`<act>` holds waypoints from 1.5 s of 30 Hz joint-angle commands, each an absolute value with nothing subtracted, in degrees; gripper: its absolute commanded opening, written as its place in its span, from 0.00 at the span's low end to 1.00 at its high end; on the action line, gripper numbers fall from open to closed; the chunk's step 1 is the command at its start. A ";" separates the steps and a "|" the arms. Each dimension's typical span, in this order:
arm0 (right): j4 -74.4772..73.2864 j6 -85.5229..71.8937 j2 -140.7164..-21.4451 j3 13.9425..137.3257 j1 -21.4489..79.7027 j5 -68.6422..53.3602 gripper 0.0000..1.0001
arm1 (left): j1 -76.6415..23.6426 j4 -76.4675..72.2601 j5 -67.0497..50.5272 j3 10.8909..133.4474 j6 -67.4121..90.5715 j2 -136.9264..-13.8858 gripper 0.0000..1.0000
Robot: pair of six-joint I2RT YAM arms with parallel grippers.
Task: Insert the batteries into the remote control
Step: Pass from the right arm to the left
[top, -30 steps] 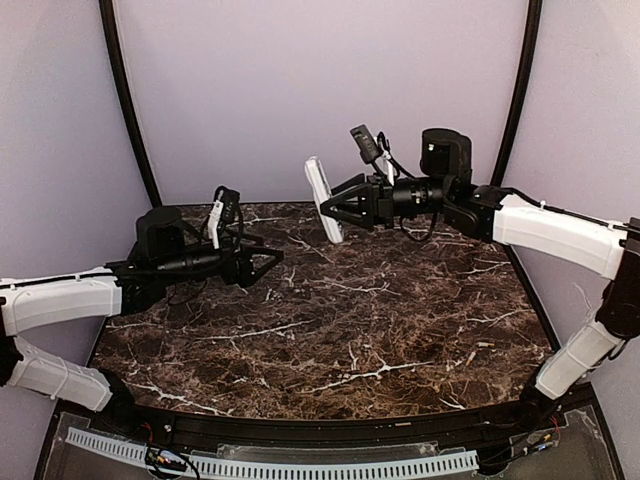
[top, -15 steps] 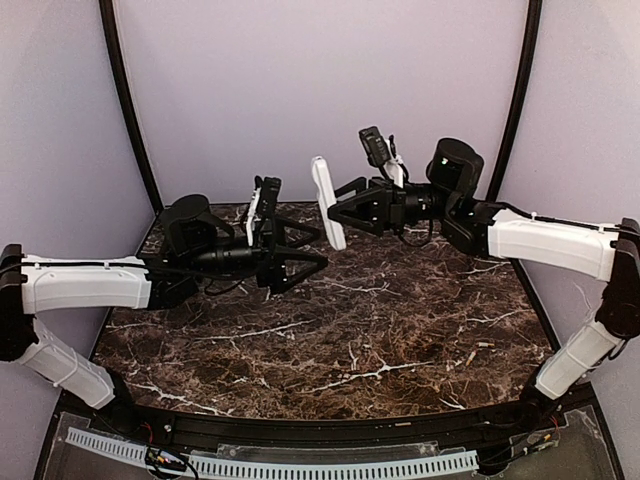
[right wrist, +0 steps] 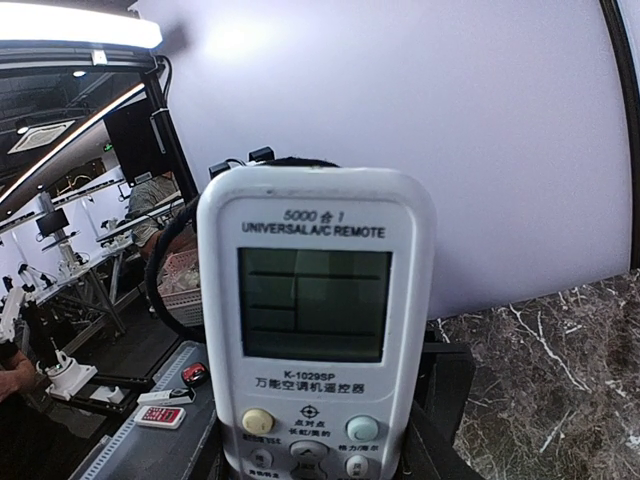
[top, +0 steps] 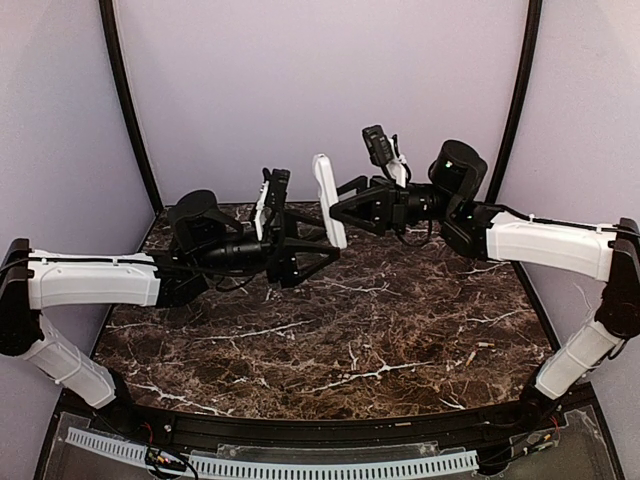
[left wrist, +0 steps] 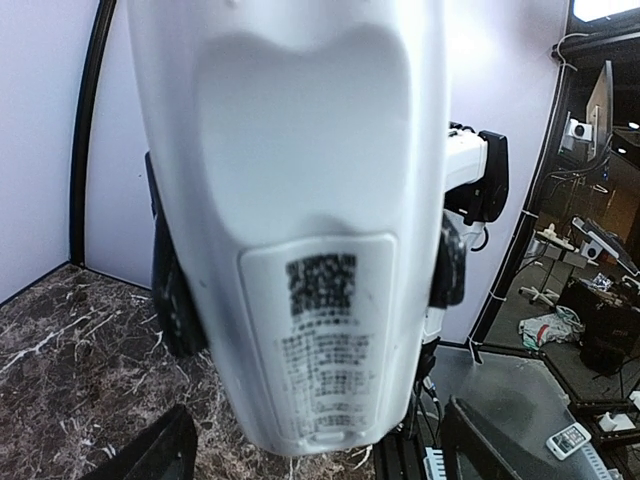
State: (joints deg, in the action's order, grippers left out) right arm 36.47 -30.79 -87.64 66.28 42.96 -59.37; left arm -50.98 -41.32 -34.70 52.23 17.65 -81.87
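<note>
The remote control (top: 327,199) is a slim white bar held upright in the air above the far middle of the table. My right gripper (top: 342,207) is shut on its middle from the right. The right wrist view shows its front (right wrist: 315,330), with the grey screen and button rows. My left gripper (top: 322,256) is open and empty, just left of and below the remote. The left wrist view shows the remote's plain back (left wrist: 300,200) with a labelled cover (left wrist: 318,340) in place, and dark fingertips (left wrist: 150,455) low at both sides. No batteries are in view.
The dark marble table top (top: 350,330) lies below both arms. Purple walls and black curved posts (top: 128,100) close in the back and sides. A white slotted rail (top: 300,465) runs along the near edge.
My left arm has swung right and forward until its open jaws are right behind the remote. My right gripper, still holding the remote, has shifted slightly to the right.
</note>
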 commanded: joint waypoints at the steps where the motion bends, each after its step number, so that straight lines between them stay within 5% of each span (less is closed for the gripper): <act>1: 39.08 -30.71 -88.04 65.33 43.68 -58.98 0.26 | -51.40 -44.70 -33.25 54.11 19.49 -82.37 0.84; 9: 39.33 -30.09 -88.60 64.94 43.99 -58.01 0.26 | -52.25 -46.18 -31.98 54.80 20.82 -83.82 0.79; 18: 38.12 -28.96 -87.80 63.84 44.03 -57.10 0.28 | -52.31 -43.52 -28.85 54.67 19.32 -83.27 0.52; 23: 33.19 -26.47 -85.62 63.38 43.24 -54.91 0.47 | -52.38 -37.87 -24.53 54.69 16.30 -82.28 0.36; 28: 22.02 -22.37 -82.85 64.64 42.52 -49.66 0.77 | -52.38 -29.90 -18.60 55.66 11.90 -81.16 0.27; 31: 13.08 -19.15 -81.21 66.80 42.54 -42.82 0.84 | -52.34 -23.10 -12.52 56.57 9.67 -80.84 0.25; 45: -6.92 -16.72 -85.77 76.76 44.72 -25.53 0.74 | -52.37 -13.47 -3.82 60.37 6.80 -83.82 0.18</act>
State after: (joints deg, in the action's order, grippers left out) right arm -1.04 -18.09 -83.22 73.49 43.35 -30.83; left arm -52.51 -16.43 -6.50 57.74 8.12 -83.35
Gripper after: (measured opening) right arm 0.748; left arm 0.510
